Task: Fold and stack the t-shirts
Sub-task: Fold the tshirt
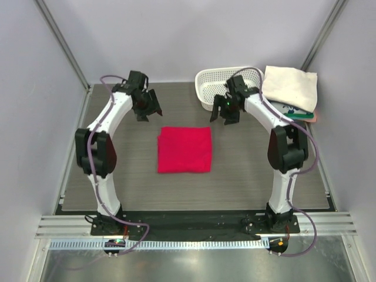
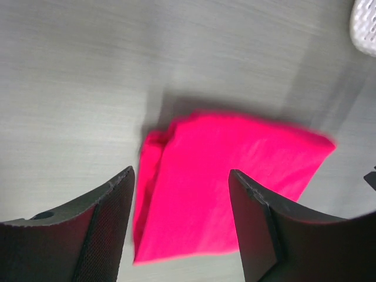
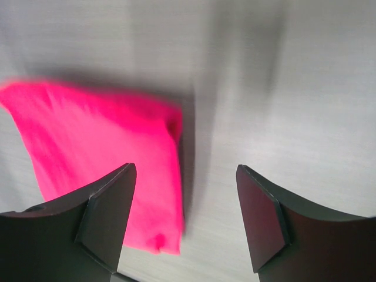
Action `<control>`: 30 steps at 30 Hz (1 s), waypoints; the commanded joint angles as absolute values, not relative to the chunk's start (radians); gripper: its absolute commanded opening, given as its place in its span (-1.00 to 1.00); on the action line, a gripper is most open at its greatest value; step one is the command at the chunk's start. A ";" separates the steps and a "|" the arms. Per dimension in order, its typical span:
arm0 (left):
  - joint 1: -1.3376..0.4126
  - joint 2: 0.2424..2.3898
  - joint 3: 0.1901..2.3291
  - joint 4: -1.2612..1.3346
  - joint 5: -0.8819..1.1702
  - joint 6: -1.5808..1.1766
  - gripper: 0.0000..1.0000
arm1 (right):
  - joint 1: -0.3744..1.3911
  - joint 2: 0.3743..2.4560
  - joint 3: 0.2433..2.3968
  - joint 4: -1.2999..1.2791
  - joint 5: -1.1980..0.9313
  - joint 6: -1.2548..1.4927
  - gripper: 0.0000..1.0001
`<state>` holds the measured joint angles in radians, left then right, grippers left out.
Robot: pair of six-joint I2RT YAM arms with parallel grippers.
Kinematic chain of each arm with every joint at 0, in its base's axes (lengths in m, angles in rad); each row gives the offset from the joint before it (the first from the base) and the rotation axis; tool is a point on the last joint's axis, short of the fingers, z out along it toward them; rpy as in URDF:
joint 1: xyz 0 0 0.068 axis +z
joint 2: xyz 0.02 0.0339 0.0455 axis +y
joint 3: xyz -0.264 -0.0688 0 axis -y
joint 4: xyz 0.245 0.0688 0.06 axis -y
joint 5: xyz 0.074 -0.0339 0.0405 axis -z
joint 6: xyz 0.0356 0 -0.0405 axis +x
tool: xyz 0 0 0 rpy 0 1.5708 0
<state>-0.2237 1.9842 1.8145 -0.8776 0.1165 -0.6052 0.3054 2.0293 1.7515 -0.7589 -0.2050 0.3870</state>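
Note:
The crimson-red t-shirt [image 1: 184, 150] lies folded into a flat square in the middle of the table; it also shows in the left wrist view [image 2: 229, 176] and the right wrist view [image 3: 106, 158]. A cream-white folded shirt [image 1: 289, 86] tops a stack at the back right, with a teal-printed shirt [image 1: 292, 111] and a pink edge [image 1: 315, 117] under it. My left gripper [image 1: 149, 110] is open and empty, raised behind the red shirt's left side. My right gripper [image 1: 225, 113] is open and empty, raised behind its right corner.
A white perforated basket [image 1: 218, 85] stands at the back, right behind the right gripper and next to the shirt stack. The grey table mat [image 1: 117, 188] ends at a metal rail near the arm bases.

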 commanded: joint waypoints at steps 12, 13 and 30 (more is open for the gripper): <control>-0.250 1.204 0.810 -0.483 0.164 -0.833 -0.01 | 0.436 1.499 0.953 -0.447 -0.374 0.462 0.11; -0.258 1.175 0.780 -0.444 0.166 -0.842 -0.03 | 0.443 1.511 0.937 -0.430 -0.380 0.471 0.07; -0.330 1.236 0.538 -0.178 0.184 -0.946 -0.13 | 0.517 1.600 0.861 -0.322 -0.390 0.500 -0.07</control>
